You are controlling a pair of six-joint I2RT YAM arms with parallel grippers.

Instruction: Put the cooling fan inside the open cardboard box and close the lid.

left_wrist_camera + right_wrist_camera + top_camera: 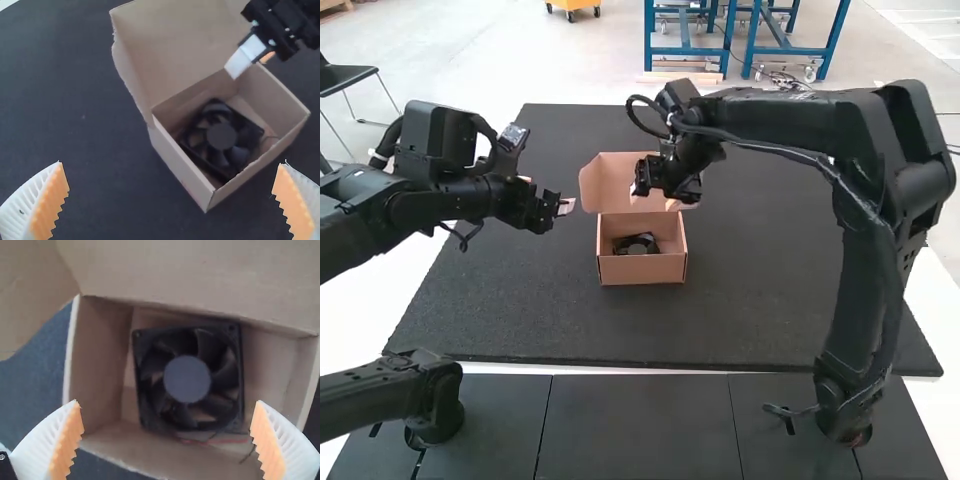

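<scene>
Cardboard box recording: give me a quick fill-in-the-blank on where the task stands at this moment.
The cooling fan lies ___ the cardboard box.
The box's lid stands ___, not yet folded down.
The left gripper and the right gripper each hold ___.
Missing words: inside; open; nothing.

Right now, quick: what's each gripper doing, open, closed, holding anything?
Left gripper: open, holding nothing.
Right gripper: open, empty, above the cardboard box with the cooling fan inside.
</scene>
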